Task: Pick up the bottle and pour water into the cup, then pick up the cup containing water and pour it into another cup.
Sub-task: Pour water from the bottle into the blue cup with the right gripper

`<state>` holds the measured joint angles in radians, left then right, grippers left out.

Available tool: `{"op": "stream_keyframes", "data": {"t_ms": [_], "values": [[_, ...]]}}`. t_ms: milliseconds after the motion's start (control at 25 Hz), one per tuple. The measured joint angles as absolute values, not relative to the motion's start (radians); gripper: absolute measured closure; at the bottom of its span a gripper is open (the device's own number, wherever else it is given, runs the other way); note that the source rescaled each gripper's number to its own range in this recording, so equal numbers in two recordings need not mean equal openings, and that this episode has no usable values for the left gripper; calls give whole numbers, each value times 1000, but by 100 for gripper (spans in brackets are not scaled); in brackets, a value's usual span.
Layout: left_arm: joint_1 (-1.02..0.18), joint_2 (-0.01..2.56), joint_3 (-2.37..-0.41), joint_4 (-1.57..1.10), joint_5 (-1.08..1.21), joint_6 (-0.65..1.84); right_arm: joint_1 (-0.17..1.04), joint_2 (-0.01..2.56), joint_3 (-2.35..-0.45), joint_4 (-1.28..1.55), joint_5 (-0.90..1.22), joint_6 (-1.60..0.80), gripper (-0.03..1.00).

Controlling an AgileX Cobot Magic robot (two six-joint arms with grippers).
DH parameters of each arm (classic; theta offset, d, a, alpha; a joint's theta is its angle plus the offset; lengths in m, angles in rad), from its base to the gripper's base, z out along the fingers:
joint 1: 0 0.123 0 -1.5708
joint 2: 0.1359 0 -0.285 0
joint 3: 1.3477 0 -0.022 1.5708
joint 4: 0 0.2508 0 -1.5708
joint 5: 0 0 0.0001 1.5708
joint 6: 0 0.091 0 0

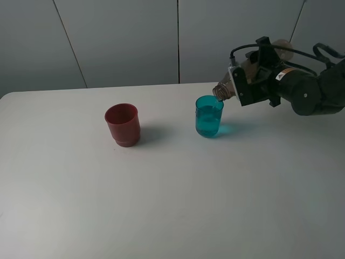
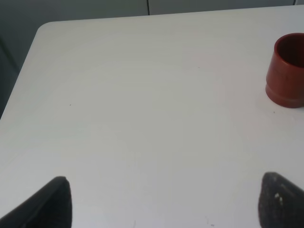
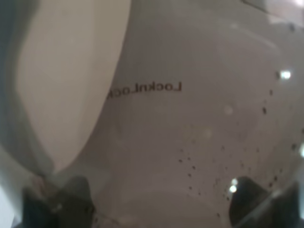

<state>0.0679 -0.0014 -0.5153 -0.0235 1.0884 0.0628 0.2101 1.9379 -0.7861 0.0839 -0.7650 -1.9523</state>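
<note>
The right fingers (image 1: 247, 89) are clamped round the middle of the smoky plastic bottle (image 1: 225, 89). It is tipped nearly flat, with its mouth at the rim of the teal cup (image 1: 209, 116) standing on the white tabletop (image 1: 161, 205). The red cup (image 1: 123, 125) stands upright, well apart, toward the left arm's side.

The bottle looks light, smooth and slightly yielding, so a mid-body hold seems sound, though its balance probably shifts as it drains. The teal cup looks thin and easy to tip. Once it holds water it would be best taken round its side, below the rim.

No stream of water can be made out, and the tinted wall hides the cup's fill level. The right wrist view is filled by the bottle's blurred wall (image 3: 190, 118) with mirrored lettering. The left fingers (image 2: 52, 204) are spread wide over bare tabletop with nothing between them. Their arm is out of the high view, and the red cup (image 2: 287, 71) is cut off at the frame's edge.
</note>
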Motion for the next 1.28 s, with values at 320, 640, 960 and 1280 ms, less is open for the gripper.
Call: {"op": "stream_keyframes", "data": {"t_ms": [320, 640, 960, 1280], "values": [[68, -1, -515, -24, 1088, 63, 210, 1938, -804, 35, -769, -1952, 92], [68, -1, -515, -22, 1088, 63, 210, 1938, -804, -33, -772, -1955, 92], [68, -1, -515, -22, 1088, 63, 210, 1938, -804, -42, -860, -1957, 92], [68, -1, -515, -22, 1088, 63, 210, 1938, -804, -42, -875, -1959, 92]]}}
